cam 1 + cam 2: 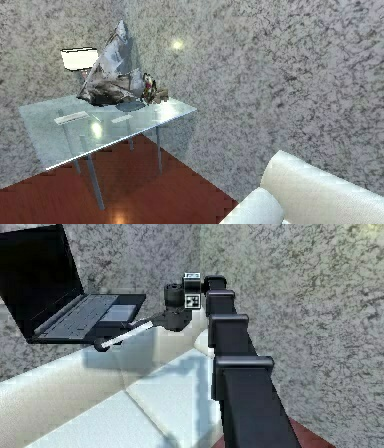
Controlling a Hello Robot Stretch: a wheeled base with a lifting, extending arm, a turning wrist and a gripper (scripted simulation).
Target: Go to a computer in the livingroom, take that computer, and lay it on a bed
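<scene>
A black laptop (62, 296) with its lid up hangs at the far end of my gripper (135, 329), clear of the white sofa (90, 399) below it, so the gripper holds the laptop. The dark arm bar (240, 364) rises from the arm side view's bottom edge, with two white marker squares (190, 286) at its end. The gripper's dark body sits left of the squares, against the laptop's near right corner.
A glass table (60, 135) on thin legs stands at the forward view's left, bearing a white-shaded lamp (73, 60) and a grey draped sculpture (115, 65). A white sofa (310, 190) fills the lower right corner. Speckled grey walls close in behind; red-brown floor (150, 190) lies between.
</scene>
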